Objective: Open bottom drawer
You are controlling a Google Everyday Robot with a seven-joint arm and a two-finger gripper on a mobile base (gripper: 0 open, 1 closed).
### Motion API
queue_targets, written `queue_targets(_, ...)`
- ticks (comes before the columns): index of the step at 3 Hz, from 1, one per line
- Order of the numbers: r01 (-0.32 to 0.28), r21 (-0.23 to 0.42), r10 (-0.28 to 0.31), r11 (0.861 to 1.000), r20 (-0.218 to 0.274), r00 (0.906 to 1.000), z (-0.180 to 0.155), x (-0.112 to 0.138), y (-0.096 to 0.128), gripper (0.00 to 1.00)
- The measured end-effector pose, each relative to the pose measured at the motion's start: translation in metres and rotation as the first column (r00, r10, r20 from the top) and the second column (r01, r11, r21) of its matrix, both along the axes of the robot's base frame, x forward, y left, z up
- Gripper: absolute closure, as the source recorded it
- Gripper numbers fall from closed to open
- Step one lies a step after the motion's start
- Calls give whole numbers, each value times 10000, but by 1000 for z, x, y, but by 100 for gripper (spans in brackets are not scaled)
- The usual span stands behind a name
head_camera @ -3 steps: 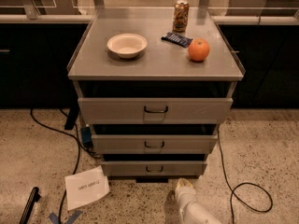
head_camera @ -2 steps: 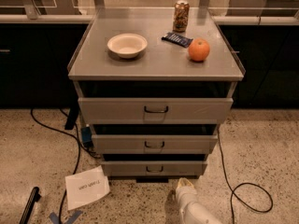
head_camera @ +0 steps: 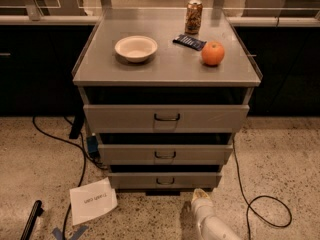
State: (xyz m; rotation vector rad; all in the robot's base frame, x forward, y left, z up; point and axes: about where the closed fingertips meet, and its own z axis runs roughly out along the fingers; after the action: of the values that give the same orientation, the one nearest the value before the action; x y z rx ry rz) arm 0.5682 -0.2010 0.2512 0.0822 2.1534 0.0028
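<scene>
Three drawers: grey metal fronts stacked in one cabinet, each with a small dark wire handle at its centre.
Bottom drawer (head_camera: 132,180): the lowest and narrowest front, just above the speckled floor. It looks shut.
Handle (head_camera: 165,181): centred on that front, with nothing touching it.
My pincer (head_camera: 201,198): low in the view, near the floor, just below the bottom drawer's front and right of the handle. I cannot tell whether it is released or clenched.
Counter (head_camera: 165,69): the cabinet's top, carrying a bowl (head_camera: 136,48), a can (head_camera: 194,16) and an orange (head_camera: 213,53).
Floor: a white paper sheet (head_camera: 93,200) lies left of the cabinet.
Step in hand: the approach, as I judge it, with no grasp made yet.
Next move: shift left and slightly up to line up with the handle, take hold of it, then pull straight outward.
</scene>
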Motion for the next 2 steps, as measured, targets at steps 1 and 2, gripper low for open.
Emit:
queue_targets(1,-96,-482,133,9988,775,9969,2,22,-18,100)
queue_targets(2,377,-678,-264,9970,1603,9867,6,40,-34,100)
